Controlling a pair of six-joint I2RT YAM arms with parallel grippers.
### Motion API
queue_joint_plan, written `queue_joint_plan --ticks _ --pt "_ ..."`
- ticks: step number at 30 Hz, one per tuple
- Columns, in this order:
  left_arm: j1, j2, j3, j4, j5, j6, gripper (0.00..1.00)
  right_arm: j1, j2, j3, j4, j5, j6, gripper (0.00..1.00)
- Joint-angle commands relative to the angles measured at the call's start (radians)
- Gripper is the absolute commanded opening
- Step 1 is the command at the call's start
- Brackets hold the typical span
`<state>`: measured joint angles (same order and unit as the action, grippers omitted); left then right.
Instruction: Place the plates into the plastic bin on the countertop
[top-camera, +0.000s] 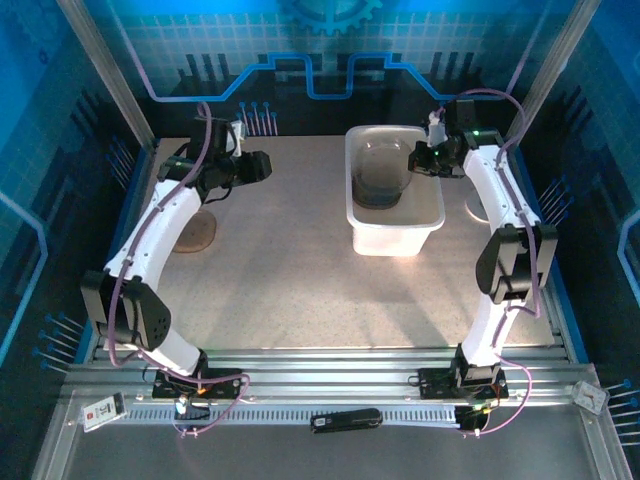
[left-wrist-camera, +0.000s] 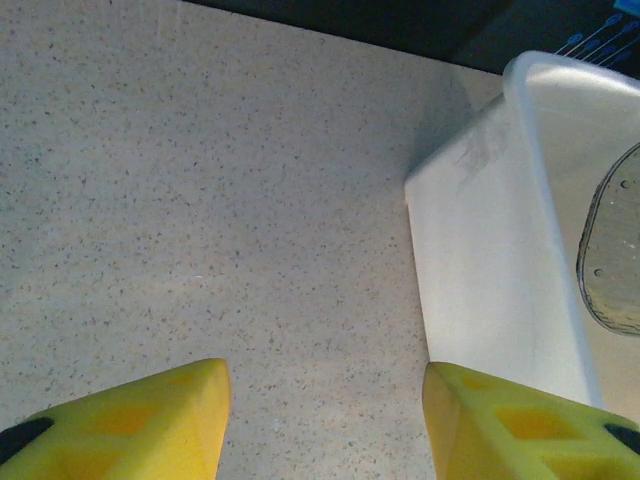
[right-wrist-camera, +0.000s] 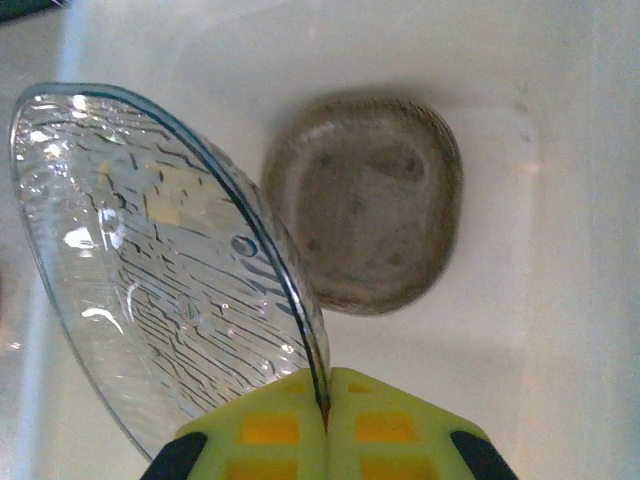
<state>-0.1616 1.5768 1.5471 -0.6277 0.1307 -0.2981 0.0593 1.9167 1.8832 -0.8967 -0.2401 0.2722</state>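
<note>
The right fingers (right-wrist-camera: 325, 425) are pinched shut on the thin rim of a clear plate (right-wrist-camera: 170, 260), which hangs steeply tilted inside the plastic bin (top-camera: 398, 238). The bin stands near the counter's (top-camera: 290, 280) far edge, right of centre. The likeliest trouble is that narrow hold: with so little rim between the fingers, the slick plate could swivel or slide out early. Let go at this tilt, it would probably land on its edge and lean against a wall rather than nest on the brown plates (right-wrist-camera: 365, 200) already lying on the bin floor. A sideways move could also knock it against the rolled rim. The left fingers (left-wrist-camera: 140, 425) stand moderately wide and empty over bare counter, well to the left of the bin, and a careless reach from there might shove the light tub. The right wrist view alone shows the grip on the rim and the stack directly beneath. The left wrist view shows the bin's outer wall and a sliver of the held plate above it. The top view adds both arms and a brownish plate (top-camera: 195, 232) on the counter near the left edge, half under the left arm; a faint shape near the right edge is too dim to name.
</note>
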Motion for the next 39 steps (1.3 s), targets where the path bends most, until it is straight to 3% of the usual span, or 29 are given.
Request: queue_joint_plan --ticks 1,15,31,39 --pt "0.017 0.02 -0.005 -0.02 -0.009 0.03 0.54 -0.014 0.06 0.081 -0.066 0.048 -0.044 0.04" --pt "0.028 0.06 -0.007 -0.034 -0.013 0.034 0.55 0.008 0.28 0.31 -0.143 0.097 -0.094 0.04" --pt "0.036 0.048 -0.05 -0.038 -0.022 0.031 0.55 0.051 0.632 0.803 -0.4 0.185 -0.117 0.05" --pt "0.037 0.057 -0.052 -0.041 -0.019 0.028 0.55 0.053 0.708 0.883 -0.436 0.187 -0.113 0.1"
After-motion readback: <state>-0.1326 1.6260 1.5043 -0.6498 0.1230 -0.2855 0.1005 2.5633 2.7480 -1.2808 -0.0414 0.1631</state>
